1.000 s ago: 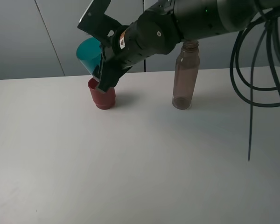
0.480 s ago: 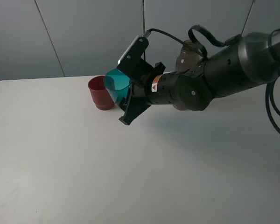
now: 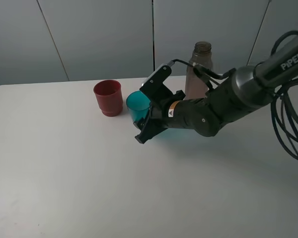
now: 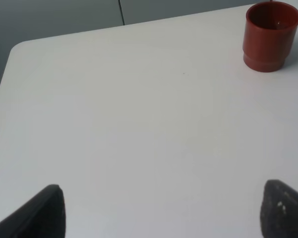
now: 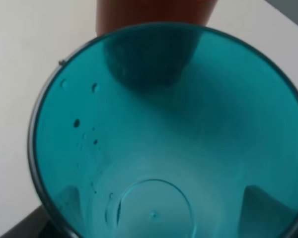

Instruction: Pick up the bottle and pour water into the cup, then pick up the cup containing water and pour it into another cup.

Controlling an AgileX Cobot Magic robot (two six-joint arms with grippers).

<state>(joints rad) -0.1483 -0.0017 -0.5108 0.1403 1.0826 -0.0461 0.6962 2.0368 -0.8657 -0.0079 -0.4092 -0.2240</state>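
Observation:
The teal cup [image 3: 137, 105] stands upright just right of the red-brown cup [image 3: 108, 97], low at the table surface, with a small gap between them. My right gripper [image 3: 145, 117] is shut on it, fingers on either side of its wall. In the right wrist view I look straight down into the teal cup [image 5: 164, 134], where a few droplets cling to the inside, and the red cup [image 5: 154, 11] shows just beyond its rim. The smoky bottle [image 3: 200, 62] stands upright behind the right arm, its lower part hidden. My left gripper [image 4: 166, 210] is open over bare table, with the red cup [image 4: 271, 35] far off.
The white table [image 3: 64, 168] spreads wide toward the front and left. Black cables [image 3: 288, 124] hang at the right edge. A grey panelled wall [image 3: 89, 39] runs behind the table.
The right arm has brought the teal cup down and to the right, from tipped over the red cup to upright beside it. The bottle and red cup have not moved.

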